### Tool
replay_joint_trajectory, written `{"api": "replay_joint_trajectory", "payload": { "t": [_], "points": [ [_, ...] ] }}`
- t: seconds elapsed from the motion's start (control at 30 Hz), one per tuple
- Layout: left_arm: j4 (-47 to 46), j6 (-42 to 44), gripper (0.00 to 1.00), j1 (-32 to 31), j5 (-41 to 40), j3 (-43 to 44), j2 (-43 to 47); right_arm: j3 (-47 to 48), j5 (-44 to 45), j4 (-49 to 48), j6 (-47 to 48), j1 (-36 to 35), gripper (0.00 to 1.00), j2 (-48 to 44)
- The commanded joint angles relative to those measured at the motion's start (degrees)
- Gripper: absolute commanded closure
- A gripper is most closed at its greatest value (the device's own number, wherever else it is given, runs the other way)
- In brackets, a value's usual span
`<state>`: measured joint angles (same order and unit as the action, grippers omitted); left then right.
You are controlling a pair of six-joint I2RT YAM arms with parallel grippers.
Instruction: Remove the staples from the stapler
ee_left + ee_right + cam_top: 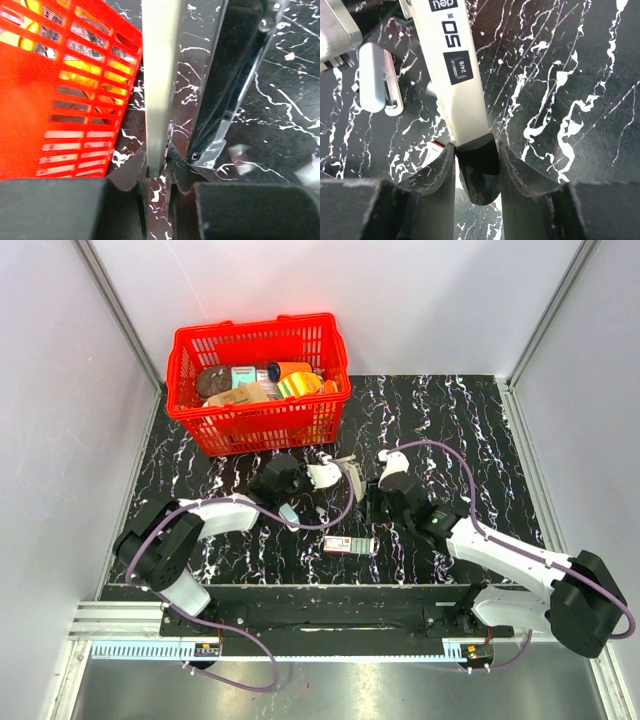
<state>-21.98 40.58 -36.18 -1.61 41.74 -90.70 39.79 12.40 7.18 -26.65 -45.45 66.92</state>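
- While both grippers grip the stapler (349, 464), it sits between them near the middle of the table (470, 430), just in front of the basket (258, 380).
- Your left gripper (159, 172) is pinched almost fully together on a thin pale strip (160, 75) of the stapler. The strip runs straight away from the fingers.
- A dark glossy arm (235, 75) stands just beside that strip on its right, and the two stay apart even close to the fingertips. The stapler probably stands hinged open there.
- Your right gripper (476, 150) is closed narrowly on the black end (479, 172) of the white body (457, 60). Its long axis also runs straight away from that wrist.
- The relation to watch is that the stapler's long axis lies roughly across the gap between your two arms, with each arm holding a different part. Neither arm is the nearer one.
- The coming move likely calls for one hand to brace while the other draws its part away, so keep the pull in line with that axis.
- No staples show in any view, and you cannot tell whether the magazine is exposed.
- A small box (348, 545) lies on the table nearer the bases, apart from both grippers.
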Motion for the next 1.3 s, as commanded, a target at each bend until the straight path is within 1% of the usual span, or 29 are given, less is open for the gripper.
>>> {"api": "replay_joint_trajectory", "payload": {
  "t": [0.0,0.13,0.3,0.37,0.4,0.43,0.47,0.53,0.57,0.63,0.77,0.83,0.93,1.07,1.17,1.27],
  "points": [
    [-10.27,8.46,1.00,0.24,-14.56,-1.39,-1.32,0.02,7.64,4.33,-0.94,2.21,1.00,-3.02],
    [-12.30,10.14,1.00,-1.08,-15.71,-2.19,-2.03,0.46,7.81,5.04,-0.86,2.39,1.00,-3.20],
    [-10.99,8.91,1.00,-2.57,-16.15,-1.66,-1.33,1.43,8.34,5.04,-0.85,2.65,1.00,-3.11],
    [-3.29,5.23,1.00,-2.93,-14.40,0.35,0.25,2.39,8.95,5.04,-1.12,3.00,1.00,-3.28],
    [1.28,2.17,1.00,-2.93,-12.30,1.76,1.56,3.09,9.39,5.12,-1.38,3.17,1.00,-3.54],
    [7.07,-0.12,1.00,-2.93,-7.84,3.34,2.62,3.97,10.00,5.04,-1.82,3.44,1.00,-3.81],
    [11.47,-3.11,0.97,-2.93,-4.49,4.66,4.11,4.94,10.62,5.04,-2.26,3.79,1.00,-4.07],
    [19.65,-7.95,0.88,-3.10,5.07,7.03,6.31,6.87,11.67,4.86,-3.40,4.84,1.00,-4.51],
    [21.78,-10.41,0.82,-3.02,9.82,8.00,7.28,7.84,11.85,4.51,-3.93,5.28,1.00,-4.69],
    [26.36,-14.19,0.65,-3.54,17.04,8.89,8.43,9.51,11.86,3.37,-4.89,6.51,1.00,-4.51],
    [29.96,-18.33,0.54,-5.47,26.63,10.38,8.35,13.37,10.27,1.96,-6.04,8.53,1.00,-2.24],
    [32.34,-20.00,0.52,-5.56,29.19,12.39,7.29,15.22,10.97,2.22,-5.17,8.71,1.00,-0.74],
    [34.45,-20.63,0.52,-5.39,27.28,14.60,6.85,17.42,12.55,3.28,-2.54,9.41,1.00,1.11],
    [34.81,-20.98,0.52,-2.85,26.30,14.51,8.34,18.39,15.19,3.28,2.65,10.64,1.00,2.86],
    [35.86,-19.49,0.52,-2.49,24.29,13.82,8.43,19.09,17.21,1.00,6.95,11.35,1.00,5.24],
    [35.25,-18.61,0.52,-2.66,21.57,12.15,8.17,19.97,19.49,-4.00,11.96,12.05,1.00,9.36]
  ]
}}
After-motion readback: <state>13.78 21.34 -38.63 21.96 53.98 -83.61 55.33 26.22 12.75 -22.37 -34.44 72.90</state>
